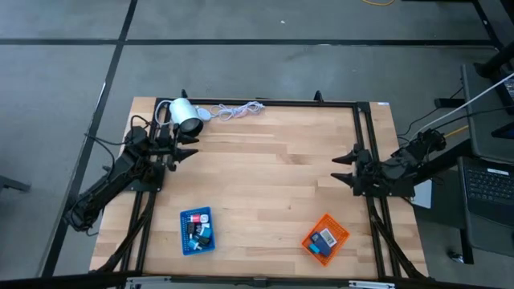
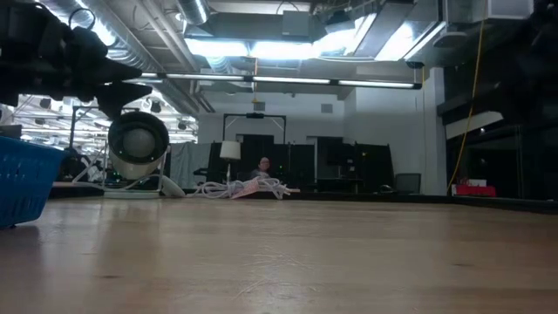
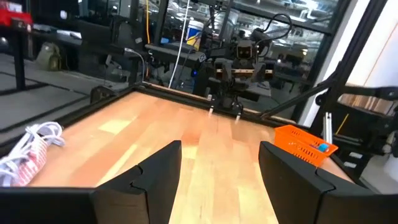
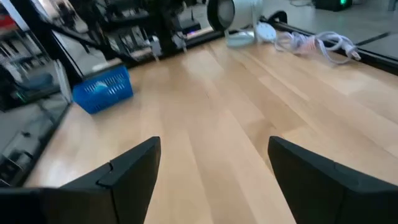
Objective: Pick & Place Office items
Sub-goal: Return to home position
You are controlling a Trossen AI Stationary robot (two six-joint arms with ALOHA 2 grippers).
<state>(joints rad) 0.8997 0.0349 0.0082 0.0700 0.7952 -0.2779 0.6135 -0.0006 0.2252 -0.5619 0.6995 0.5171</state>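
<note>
Wood of the counter (image 1: 273, 172) stretches between my left end effector (image 1: 186, 149) and right end effector (image 1: 343, 168), fingers apart and empty at its short ends, while the office items (image 1: 198, 230) lie in the blue tray (image 1: 183, 233) and orange tray (image 1: 336, 224) by one long edge, so I judge only parking at home is left.

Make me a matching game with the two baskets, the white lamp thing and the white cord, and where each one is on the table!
Things:
1. blue tray
2. orange tray
3. white lamp-like device
4. white cord

Places:
A. looped along the edge of the table, next to the device
B. on the table half where the right gripper is
C. at a table corner, close to the left gripper
D. on the left gripper's half, by the edge opposite the device

Pairs: 1-D, 2-B, 3-C, 4-A
</note>
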